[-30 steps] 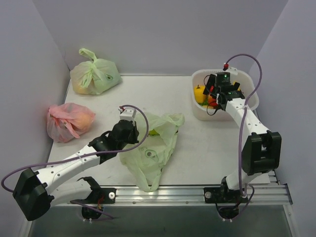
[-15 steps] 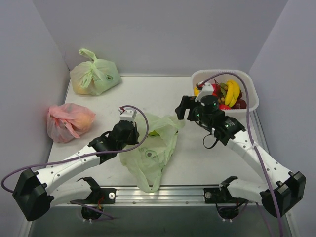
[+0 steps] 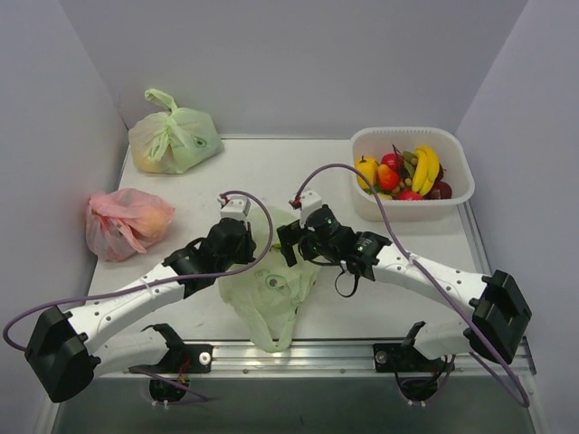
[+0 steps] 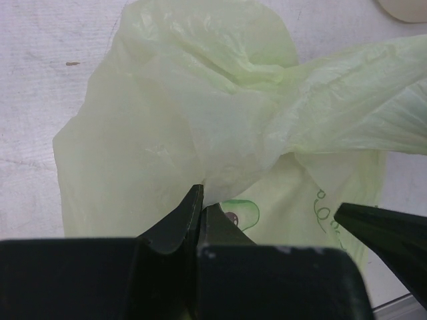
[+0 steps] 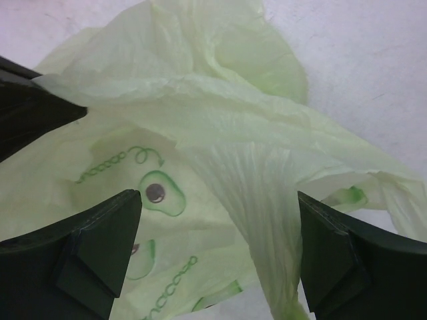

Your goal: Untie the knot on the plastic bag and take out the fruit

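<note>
The pale-green plastic bag (image 3: 271,294) lies slack at the table's middle, printed with small avocado marks (image 5: 157,195). No tied knot shows on it. My left gripper (image 3: 246,246) is shut on a fold of the bag's film at its left edge (image 4: 200,200). My right gripper (image 3: 289,244) hangs open over the bag's upper part. Its fingers (image 5: 100,247) straddle a stretched strip of the bag (image 5: 260,193) without touching it. The fruit, with yellow bananas (image 3: 425,167), a yellow fruit (image 3: 365,170) and small red fruits (image 3: 390,174), lies in the white tub (image 3: 452,194).
Another plump green bag (image 3: 174,137) sits at the back left. A pink-red bag (image 3: 127,221) lies against the left wall. The white tub stands at the back right. Purple cables arch over both arms.
My right arm has swung from the white tub across to the bag and now hovers open over it. My left gripper has kept its hold and place.
</note>
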Controlling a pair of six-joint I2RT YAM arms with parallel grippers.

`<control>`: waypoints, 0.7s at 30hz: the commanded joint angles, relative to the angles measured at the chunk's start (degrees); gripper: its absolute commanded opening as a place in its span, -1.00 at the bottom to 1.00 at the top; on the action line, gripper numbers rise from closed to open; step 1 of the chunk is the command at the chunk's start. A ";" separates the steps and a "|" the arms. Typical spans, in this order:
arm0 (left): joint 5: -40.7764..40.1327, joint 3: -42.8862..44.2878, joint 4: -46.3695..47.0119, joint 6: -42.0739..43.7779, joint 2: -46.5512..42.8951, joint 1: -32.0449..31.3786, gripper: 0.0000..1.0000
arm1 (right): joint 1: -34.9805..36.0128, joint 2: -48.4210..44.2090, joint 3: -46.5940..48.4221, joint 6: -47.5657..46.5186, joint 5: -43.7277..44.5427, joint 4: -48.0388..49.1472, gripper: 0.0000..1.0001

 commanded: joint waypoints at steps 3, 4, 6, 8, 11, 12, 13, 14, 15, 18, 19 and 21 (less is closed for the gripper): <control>1.12 3.22 -0.05 0.39 1.11 0.23 -1.00 | -0.04 3.15 7.10 -14.98 11.34 -0.01 0.85; 1.38 3.22 -0.14 1.00 1.46 0.32 -1.00 | -0.04 3.33 8.34 -16.39 11.17 -0.01 0.86; 1.47 3.22 -0.40 1.62 1.72 0.32 -1.00 | -0.13 3.07 10.45 -22.10 8.72 -1.85 0.87; 1.47 2.96 -0.58 2.14 1.81 0.32 -1.00 | -0.48 3.24 13.61 -25.18 7.56 -3.69 0.91; 1.99 2.78 -0.67 2.67 2.08 0.40 -1.00 | -1.71 3.42 16.96 -29.05 4.06 -6.76 0.96; 2.17 2.78 -0.67 2.85 2.25 0.40 -1.00 | -3.45 3.59 17.66 -29.58 1.87 -7.47 0.97; 2.35 2.78 -0.58 3.28 2.16 0.49 -1.00 | -4.69 4.29 18.45 -29.93 -1.98 -9.22 0.97; 2.35 2.78 -0.58 3.46 2.16 0.41 -1.00 | -5.75 4.82 20.20 -29.94 -5.06 -10.02 0.98; 2.35 2.61 -0.49 3.73 1.99 0.40 -1.00 | -8.45 5.61 21.00 -29.94 -7.36 -10.90 1.00; 2.70 2.08 0.29 4.87 1.46 0.49 -1.00 | -11.72 10.35 24.86 -29.50 -15.89 -15.20 1.00; 2.79 1.82 0.56 5.31 1.03 0.41 -1.00 | -13.21 13.23 25.74 -29.24 -18.08 -16.87 1.00; 3.23 1.21 1.26 5.66 0.58 0.40 -1.00 | -14.28 16.23 27.76 -28.36 -23.62 -17.85 1.00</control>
